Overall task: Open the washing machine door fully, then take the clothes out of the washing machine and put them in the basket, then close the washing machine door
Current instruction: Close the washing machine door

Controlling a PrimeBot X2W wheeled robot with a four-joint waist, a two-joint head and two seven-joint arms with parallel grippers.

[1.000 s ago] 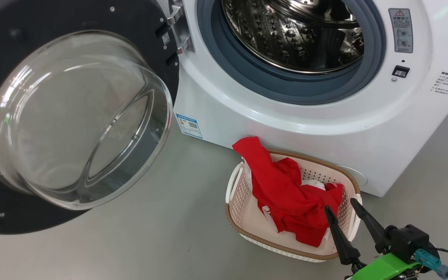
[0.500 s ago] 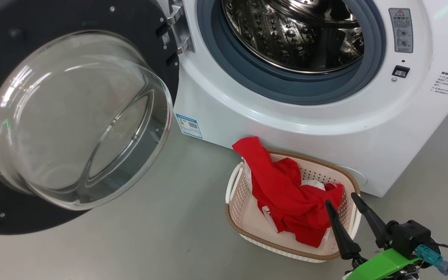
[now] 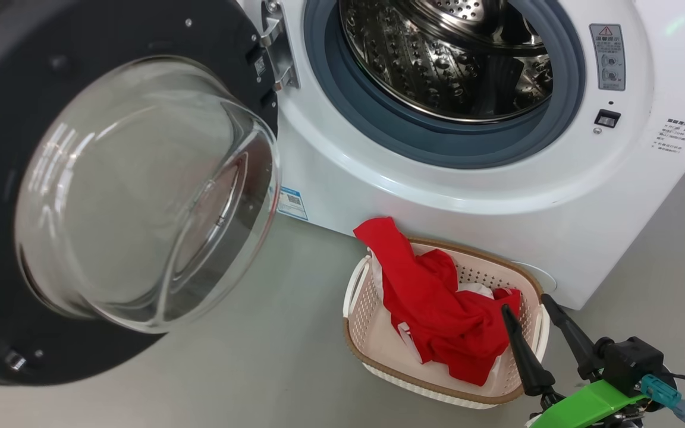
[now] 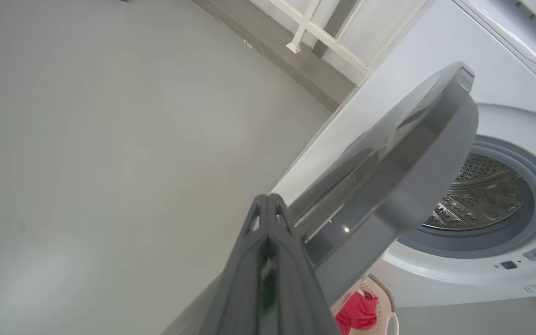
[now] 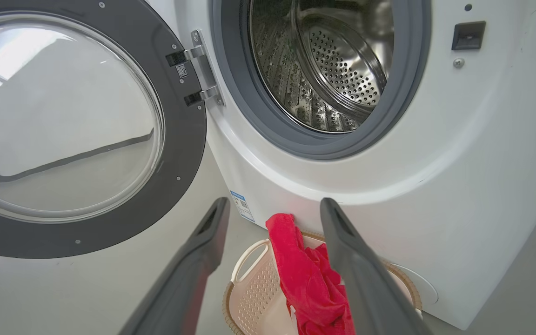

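Washing machine door (image 3: 134, 190) open, left fingers (image 4: 242, 279) together beside its outer edge

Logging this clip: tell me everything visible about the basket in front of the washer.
The basket is a small cream-white plastic tub, a rounded rectangle with perforated walls, a brown woven-look rim and white loop handles. It stands upright on the grey floor, close to the washing machine and below its drum opening. The clothes, red with some white, lie heaped inside, with one red end draped over the rim. Part of its bottom is bare.
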